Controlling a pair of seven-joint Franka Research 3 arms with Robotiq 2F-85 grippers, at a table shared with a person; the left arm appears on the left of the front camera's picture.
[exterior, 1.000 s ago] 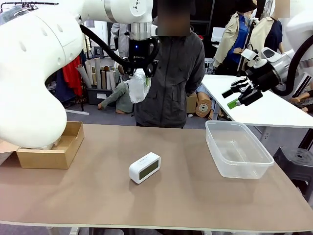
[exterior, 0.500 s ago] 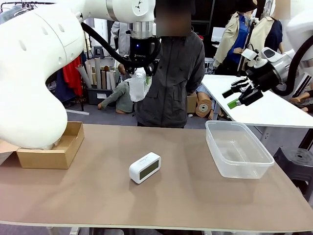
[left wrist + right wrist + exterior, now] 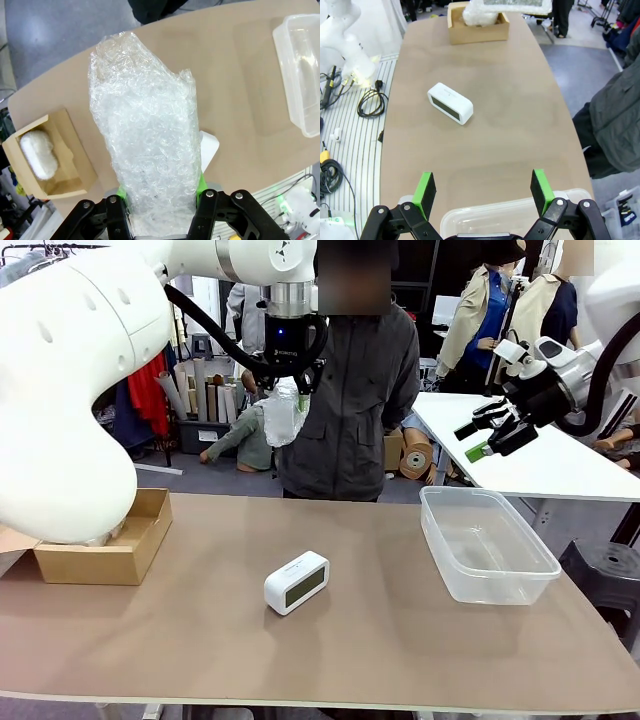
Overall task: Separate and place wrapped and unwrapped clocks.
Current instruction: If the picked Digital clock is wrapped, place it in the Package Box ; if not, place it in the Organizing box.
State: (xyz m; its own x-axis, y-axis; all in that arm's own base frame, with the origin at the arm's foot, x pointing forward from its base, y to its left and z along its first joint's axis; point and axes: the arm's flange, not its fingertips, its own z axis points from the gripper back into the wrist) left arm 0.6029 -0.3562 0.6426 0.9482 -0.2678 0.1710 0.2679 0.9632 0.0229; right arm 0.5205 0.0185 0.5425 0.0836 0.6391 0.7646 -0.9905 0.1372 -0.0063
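High above the table's far edge, my left gripper (image 3: 288, 383) is shut on a wrapped clock (image 3: 283, 415), an oblong bundle in bubble wrap that hangs below the fingers; the same wrapped clock (image 3: 147, 145) stands up between the green pads in the left wrist view. A second wrapped clock (image 3: 38, 154) lies inside the cardboard box (image 3: 75, 172). The bare white clock (image 3: 296, 582) with a dark screen rests near the table's middle and is the unwrapped clock (image 3: 450, 102) in the right wrist view. My right gripper (image 3: 487, 433) hovers open above the tub, holding nothing.
A brown cardboard box (image 3: 125, 558) sits at the table's left edge. A clear plastic tub (image 3: 487, 546) stands at the right. A person in a dark jacket (image 3: 350, 400) stands at the far side, just behind the raised bundle.
The left gripper with the wrapped clock has stayed in place. The right arm has not moved.
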